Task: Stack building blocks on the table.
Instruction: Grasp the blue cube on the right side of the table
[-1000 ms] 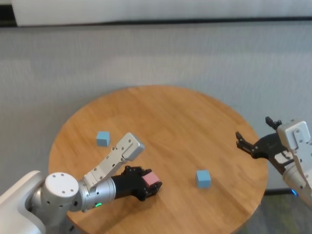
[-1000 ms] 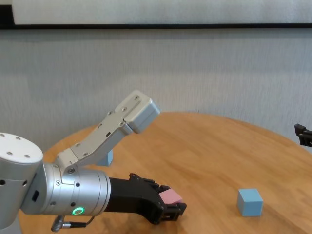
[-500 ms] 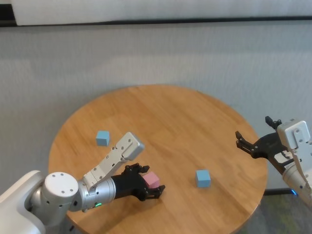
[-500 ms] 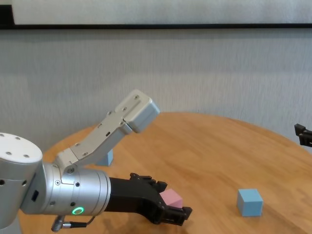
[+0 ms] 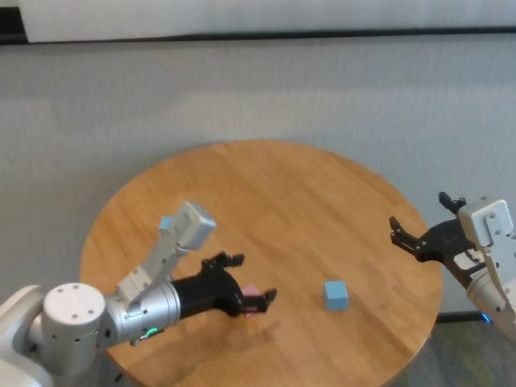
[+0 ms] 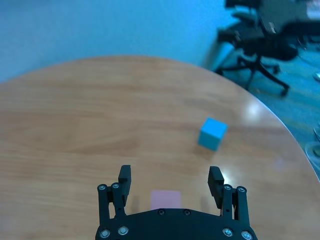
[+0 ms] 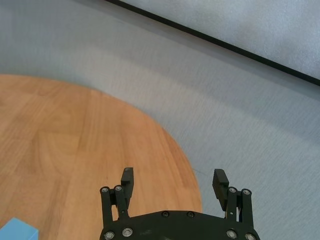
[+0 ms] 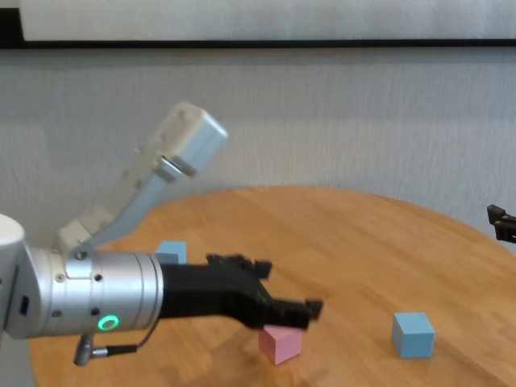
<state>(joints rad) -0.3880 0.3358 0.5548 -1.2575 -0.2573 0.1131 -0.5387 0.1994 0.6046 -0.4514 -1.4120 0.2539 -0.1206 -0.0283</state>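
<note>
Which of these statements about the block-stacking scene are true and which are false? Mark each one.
1. The pink block rests on the table. True.
2. The left end effector is clamped on the pink block. False: its fingers are open, above the block.
3. One blue block is stacked on another. False: the near blue block and the far blue block sit apart.
4. The right end effector is open near the table's right edge. True.
</note>
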